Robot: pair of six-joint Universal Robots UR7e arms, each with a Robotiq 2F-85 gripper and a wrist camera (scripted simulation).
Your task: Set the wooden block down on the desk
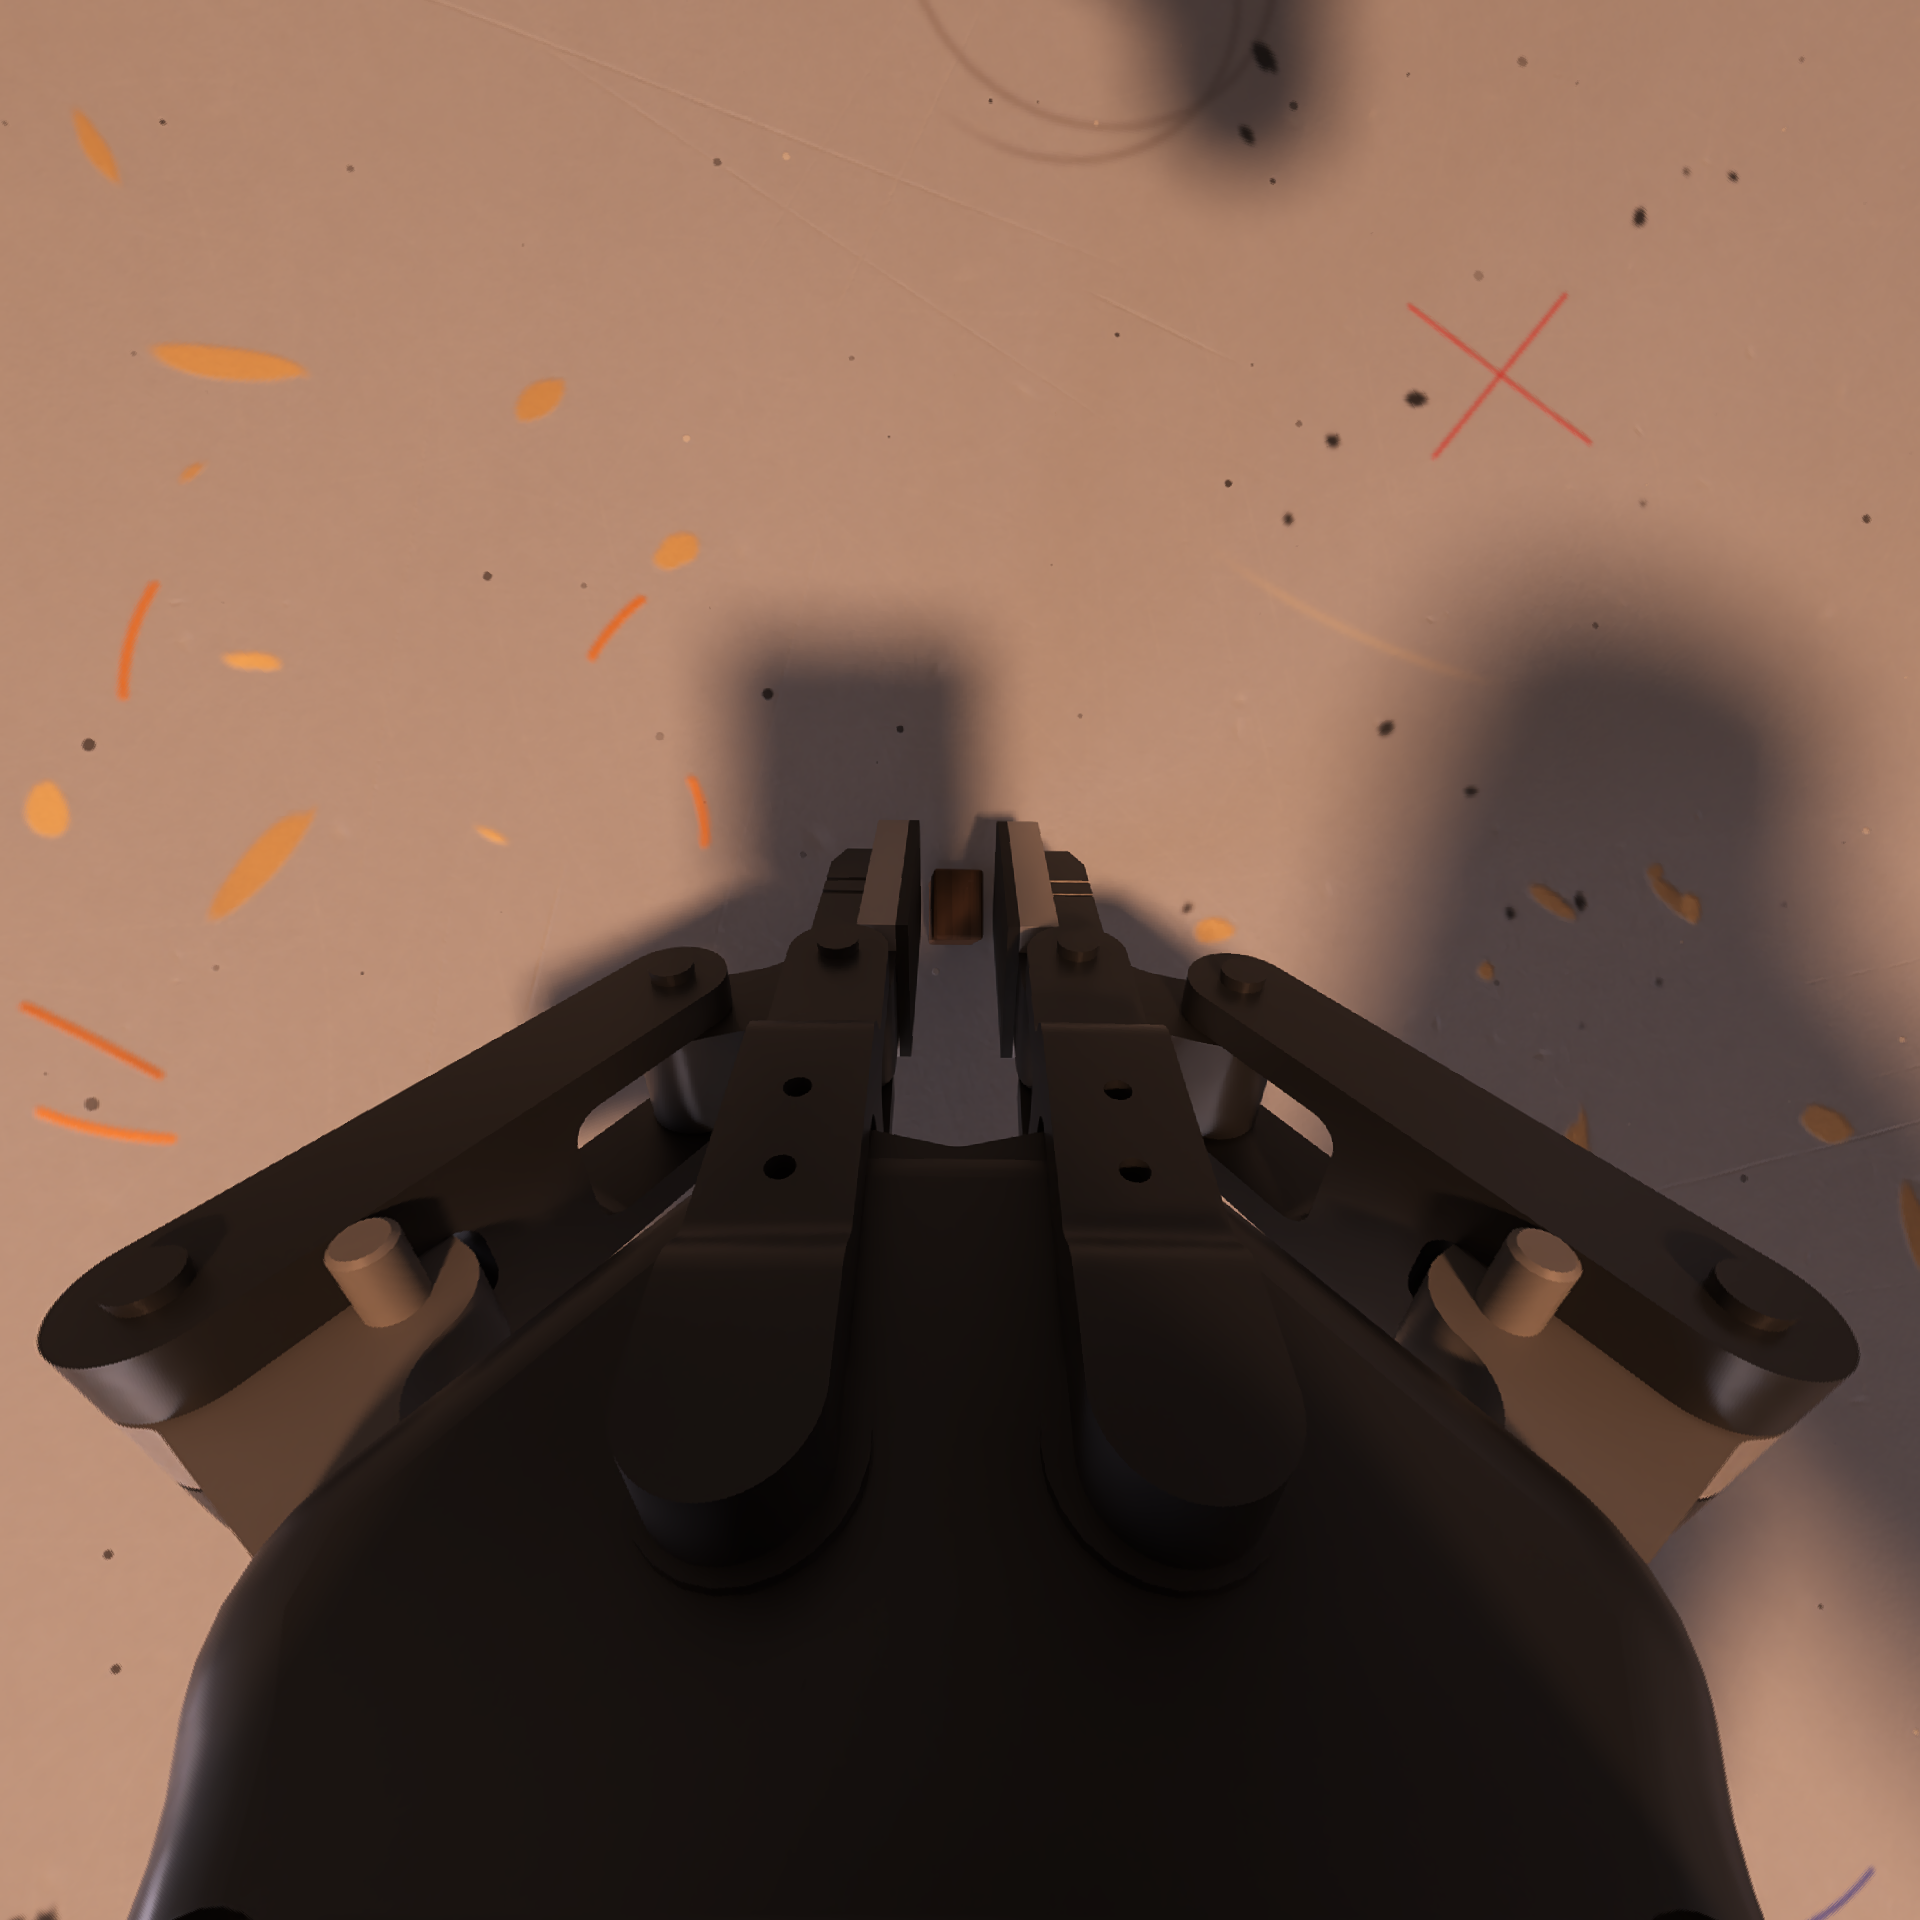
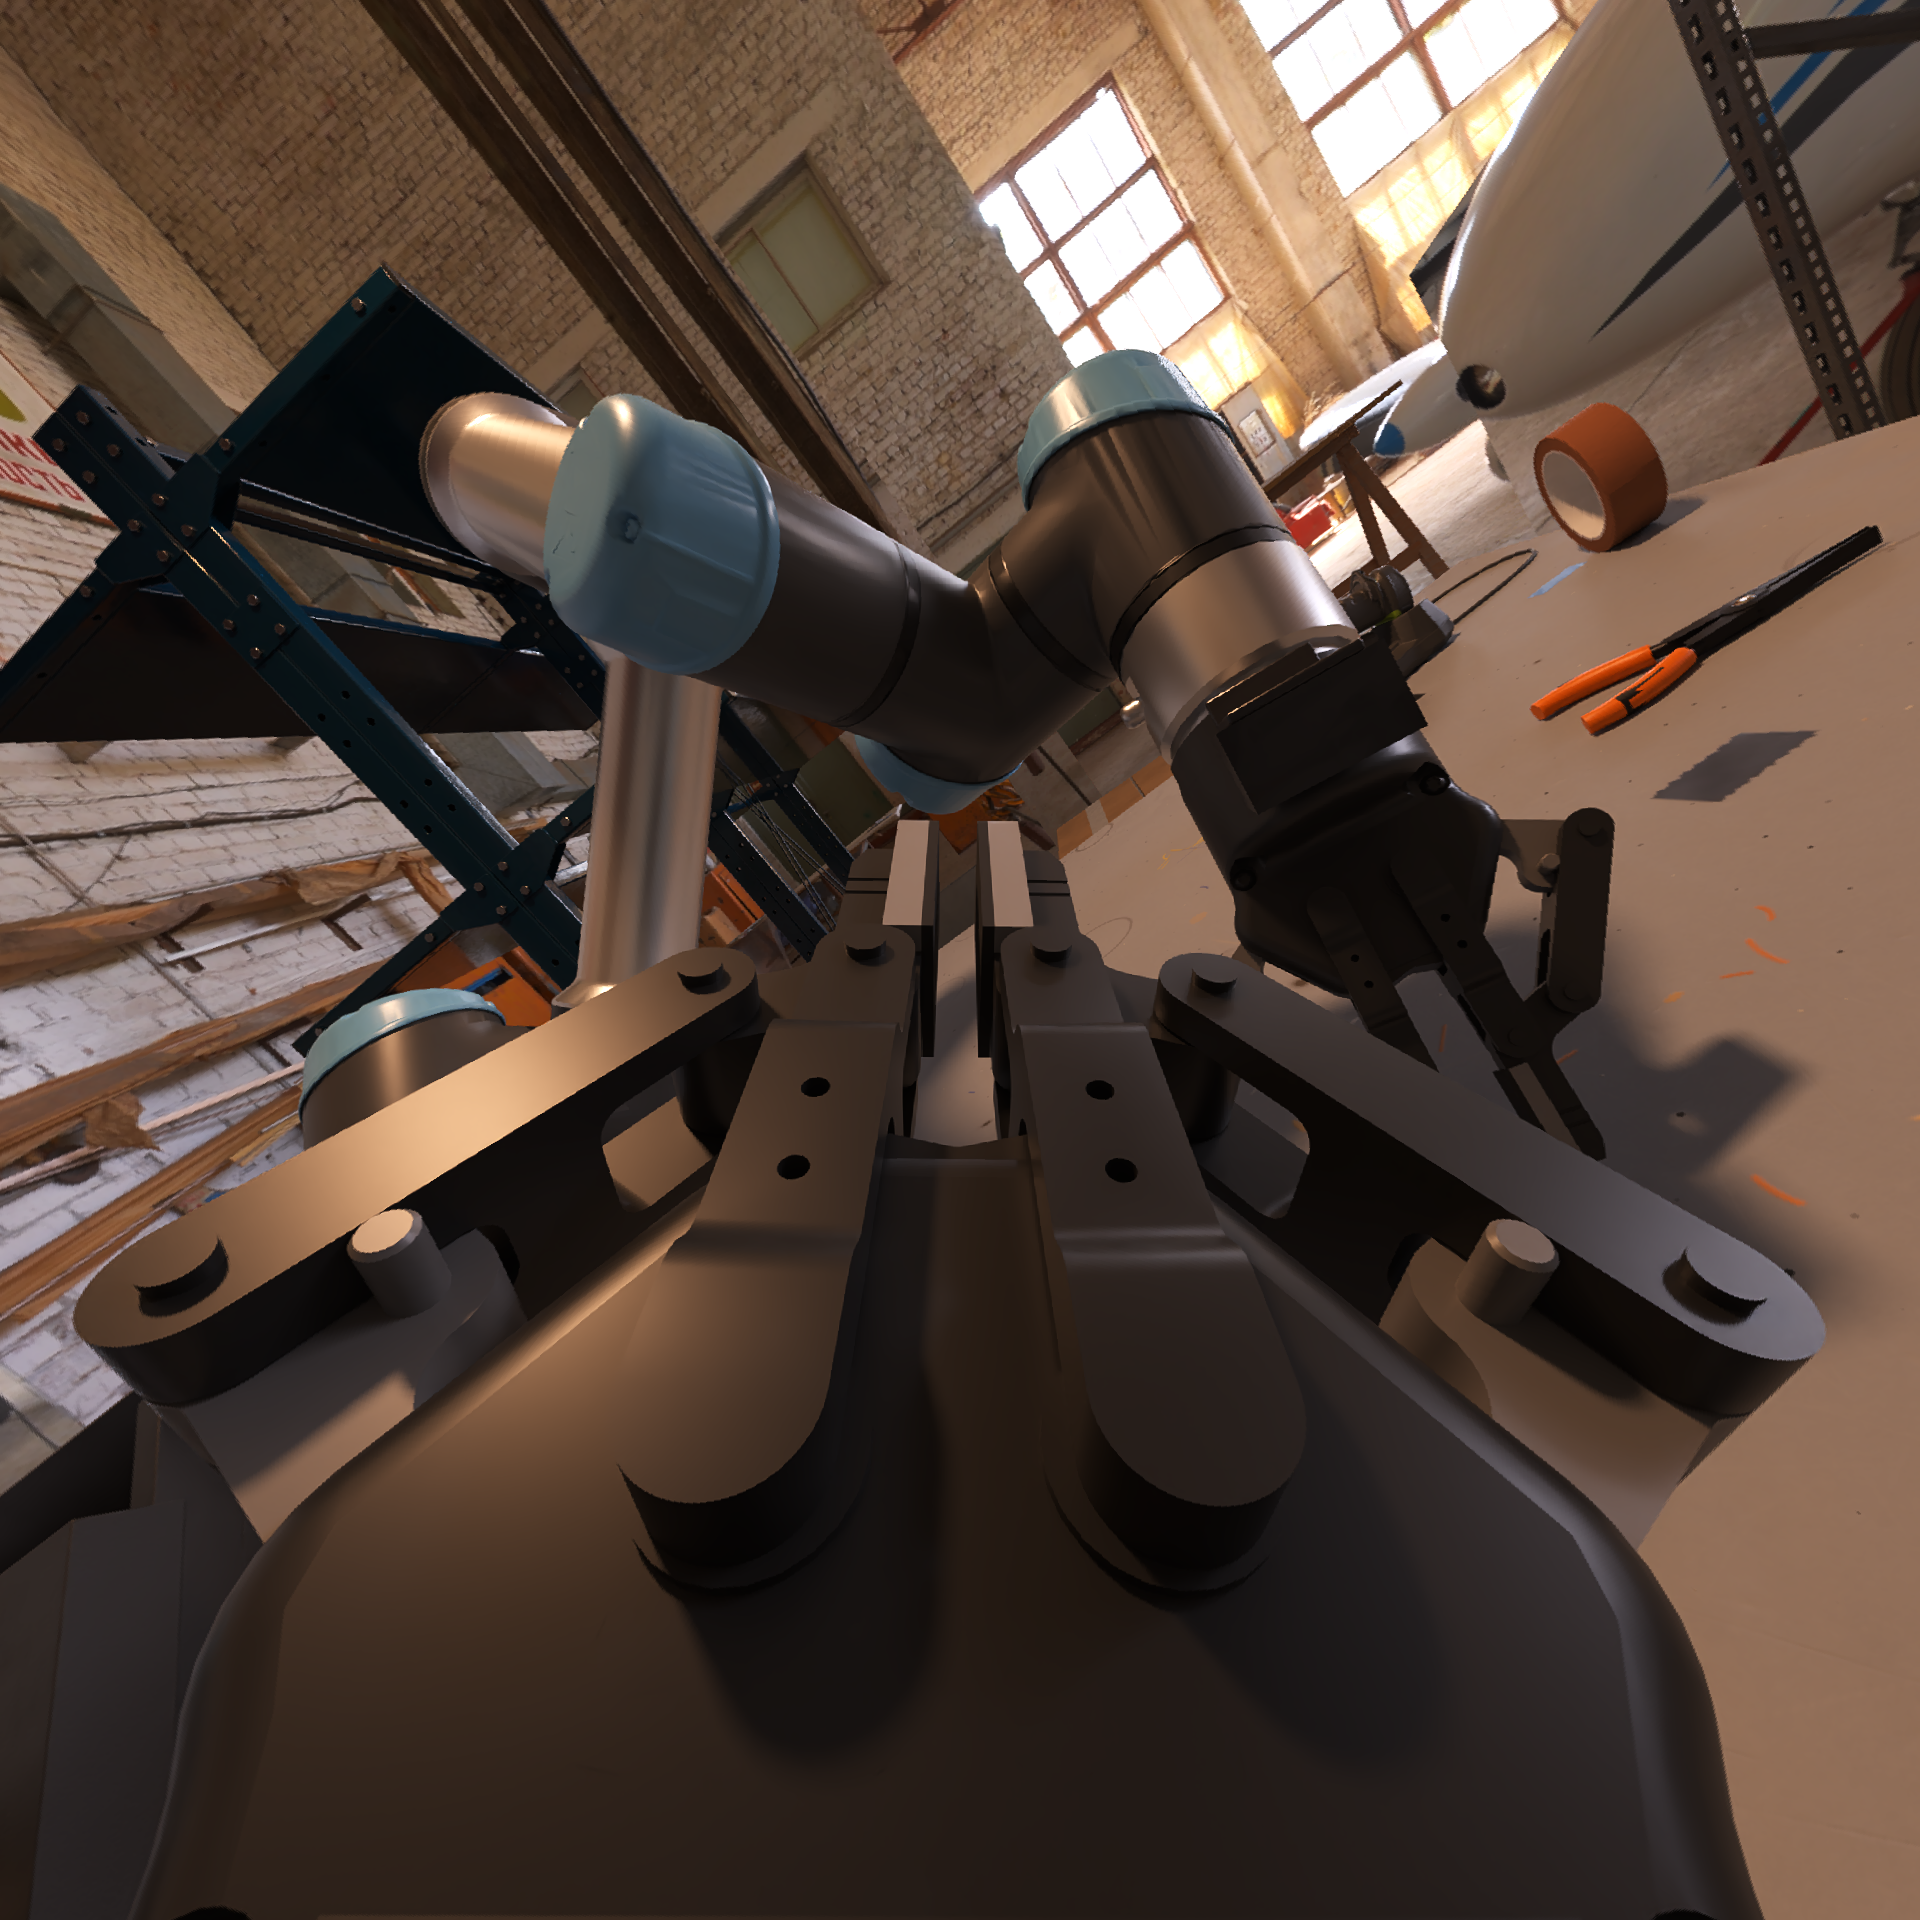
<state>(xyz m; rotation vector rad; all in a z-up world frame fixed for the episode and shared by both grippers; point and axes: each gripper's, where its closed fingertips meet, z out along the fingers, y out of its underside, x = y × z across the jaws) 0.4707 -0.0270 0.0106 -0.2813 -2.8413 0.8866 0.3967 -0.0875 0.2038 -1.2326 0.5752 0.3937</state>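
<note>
The wooden block [image 1: 956, 906], small and brown, sits between the fingertips of my left gripper [image 1: 957, 831], low over the tan desk [image 1: 935, 416]. The jaws stand narrowly apart, with a thin gap on each side of the block. The right wrist view shows the left gripper [image 2: 1558, 1127] pointing down with its tips at the desk [image 2: 1714, 1039]; the block is hidden there. My right gripper [image 2: 958, 831] is empty, held off to the side above the desk's edge, with its jaws almost together.
A red cross mark [image 1: 1499, 374] and orange flecks lie on the desk. An orange tape roll [image 2: 1600, 473], orange-handled pliers [image 2: 1662, 665] and a dark flat patch [image 2: 1735, 764] lie beyond the left gripper. The left arm [image 2: 935, 623] crosses ahead of my right gripper.
</note>
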